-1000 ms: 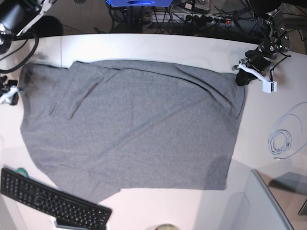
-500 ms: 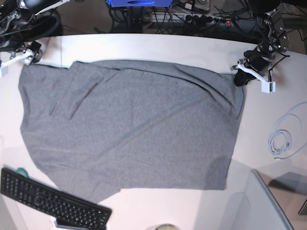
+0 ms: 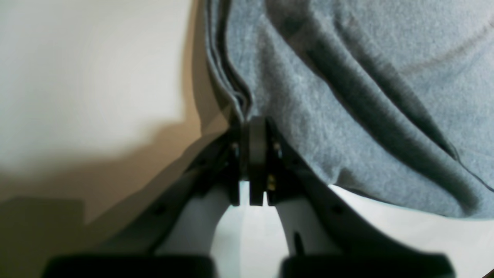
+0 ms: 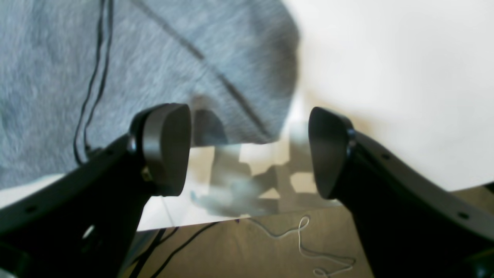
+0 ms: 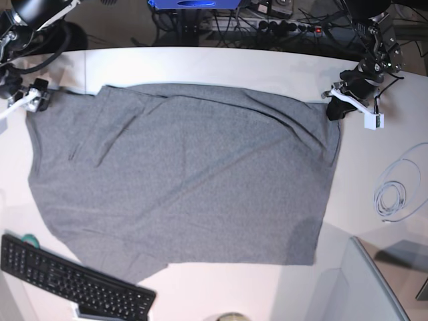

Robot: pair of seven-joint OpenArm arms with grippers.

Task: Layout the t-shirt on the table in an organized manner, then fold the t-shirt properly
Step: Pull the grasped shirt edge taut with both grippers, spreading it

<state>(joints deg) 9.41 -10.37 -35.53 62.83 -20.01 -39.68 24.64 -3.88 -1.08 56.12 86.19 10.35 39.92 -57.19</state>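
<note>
The heather-grey t-shirt (image 5: pixel 187 174) lies spread flat over the white table (image 5: pixel 200 67), with shallow creases near its far edge. My left gripper (image 5: pixel 333 107) is at the shirt's far right corner. In the left wrist view this gripper (image 3: pixel 251 129) is shut on the folded hem of the t-shirt (image 3: pixel 347 77). My right gripper (image 5: pixel 33 99) is at the shirt's far left corner. In the right wrist view this gripper (image 4: pixel 247 150) is open and empty, just off the corner of the t-shirt (image 4: pixel 185 58), above the table (image 4: pixel 386 77).
A black keyboard (image 5: pixel 73 284) lies at the near left, touching the shirt's lower edge. A coiled white cable (image 5: pixel 391 197) lies at the right. A translucent panel (image 5: pixel 374 287) stands at the near right. Cables and a power strip (image 5: pixel 267 27) lie beyond the far edge.
My right arm swung from the table's left edge up to the far left corner, then dropped slightly beside it. The shirt's left corner lies as before. The left gripper has barely moved.
</note>
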